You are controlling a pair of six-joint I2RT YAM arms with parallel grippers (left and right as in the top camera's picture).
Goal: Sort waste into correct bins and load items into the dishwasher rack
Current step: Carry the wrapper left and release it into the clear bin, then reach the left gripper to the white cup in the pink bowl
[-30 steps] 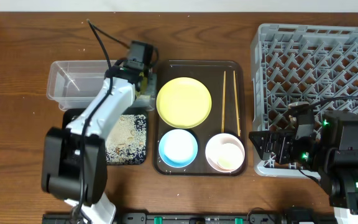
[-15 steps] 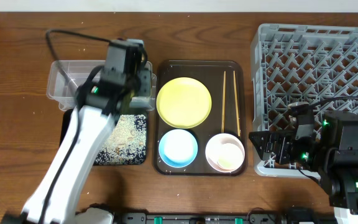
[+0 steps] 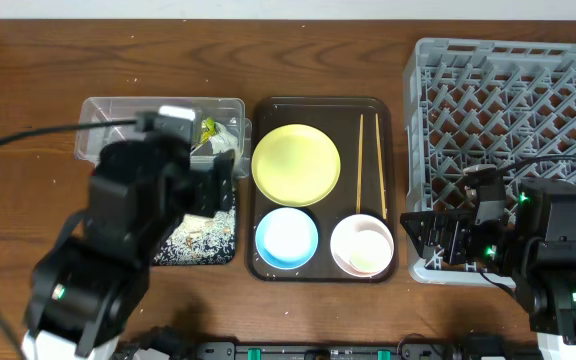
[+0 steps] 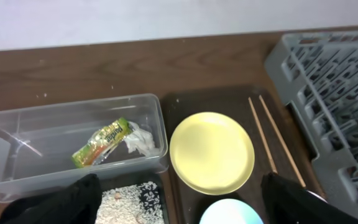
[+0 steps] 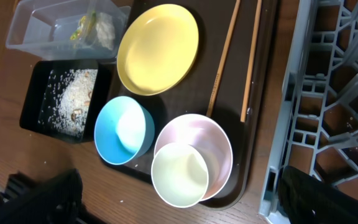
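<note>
Left gripper [image 4: 179, 186] hangs spread wide and empty, wrapper [image 4: 101, 143] and tissue [image 4: 140, 140] lying in the clear tub [image 4: 42, 177] at its eleven o'clock, right gripper [image 5: 180, 180] gaping empty too.

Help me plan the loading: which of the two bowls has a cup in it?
The white bowl nearest the rack holds the cup; the blue bowl is empty.

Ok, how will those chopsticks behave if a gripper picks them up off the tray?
The chopsticks look thin, straight and wooden, so probably stiff and light. Lying flat on the brown tray, they may roll or slip from a pinch.
</note>
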